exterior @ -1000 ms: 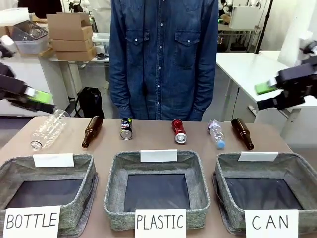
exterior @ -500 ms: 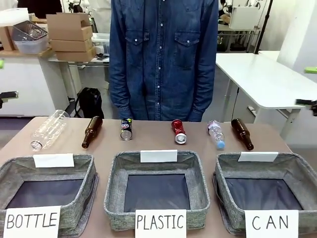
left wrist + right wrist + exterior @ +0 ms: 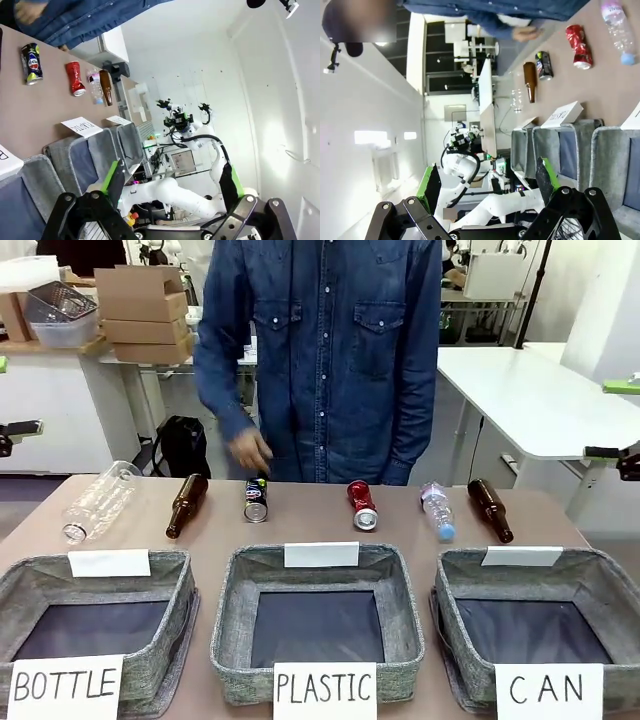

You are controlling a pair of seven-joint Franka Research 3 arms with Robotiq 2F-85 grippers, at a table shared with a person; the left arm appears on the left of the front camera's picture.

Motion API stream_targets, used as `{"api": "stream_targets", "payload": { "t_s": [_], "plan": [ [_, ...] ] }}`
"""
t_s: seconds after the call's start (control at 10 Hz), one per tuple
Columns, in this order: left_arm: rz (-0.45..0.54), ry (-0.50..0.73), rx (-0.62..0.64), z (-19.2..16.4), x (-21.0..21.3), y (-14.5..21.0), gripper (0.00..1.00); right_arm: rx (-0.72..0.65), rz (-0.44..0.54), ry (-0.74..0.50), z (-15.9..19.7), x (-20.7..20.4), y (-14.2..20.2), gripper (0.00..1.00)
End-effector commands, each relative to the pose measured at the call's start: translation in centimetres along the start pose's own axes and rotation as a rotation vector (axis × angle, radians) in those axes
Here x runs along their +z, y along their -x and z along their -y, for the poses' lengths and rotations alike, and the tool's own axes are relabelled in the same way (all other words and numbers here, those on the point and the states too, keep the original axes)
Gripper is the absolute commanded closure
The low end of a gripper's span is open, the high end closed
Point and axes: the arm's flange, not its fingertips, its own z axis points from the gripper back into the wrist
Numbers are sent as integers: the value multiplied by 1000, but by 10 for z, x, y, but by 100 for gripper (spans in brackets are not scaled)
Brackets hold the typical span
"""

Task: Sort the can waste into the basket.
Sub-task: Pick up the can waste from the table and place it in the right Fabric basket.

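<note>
Two cans lie in a row at the table's far side: a dark blue-black can (image 3: pixel 256 500) and a red can (image 3: pixel 361 505). The person's hand (image 3: pixel 248 452) hovers just above the dark can. The "CAN" basket (image 3: pixel 455 585) stands at the front right with nothing in it. My right gripper (image 3: pixel 487 182) is open and holds nothing; both of its fingertips (image 3: pixel 621 387) show at the right picture edge, far from the cans. My left gripper (image 3: pixel 171 177) is also open with nothing in it, one fingertip (image 3: pixel 20 428) just showing at the left edge. The left wrist view shows the dark can (image 3: pixel 31 63) and the red can (image 3: pixel 75 78).
In the same row lie a large clear bottle (image 3: pixel 98 502), two brown bottles (image 3: pixel 186 505) (image 3: pixel 490 510) and a small plastic bottle (image 3: pixel 437 510). The "PLASTIC" basket (image 3: pixel 228 590) and the "BOTTLE" basket (image 3: pixel 180 590) stand in front. A white table (image 3: pixel 520 400) is behind on the right.
Both grippers have drawn back from above the table's ends to the picture edges. The person's arm has come up and the hand now hovers over the dark can.
</note>
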Motion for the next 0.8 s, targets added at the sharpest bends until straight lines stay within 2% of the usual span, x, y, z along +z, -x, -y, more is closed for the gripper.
{"api": "stream_targets", "payload": {
  "t_s": [0.0,0.2,0.4,0.5,0.7],
  "plan": [
    [8,16,-14,-1,1,-3,0,20,16,-22,0,4,-5,0],
    [8,16,-14,-1,1,-3,0,20,16,-22,0,4,-5,0],
    [-16,-38,28,-5,-3,-2,0,20,16,-22,0,4,-5,0],
    [-41,29,58,-9,-6,-8,0,20,16,-22,0,4,-5,0],
    [-3,-17,14,-5,1,0,0,20,16,-22,0,4,-5,0]
  ]
}}
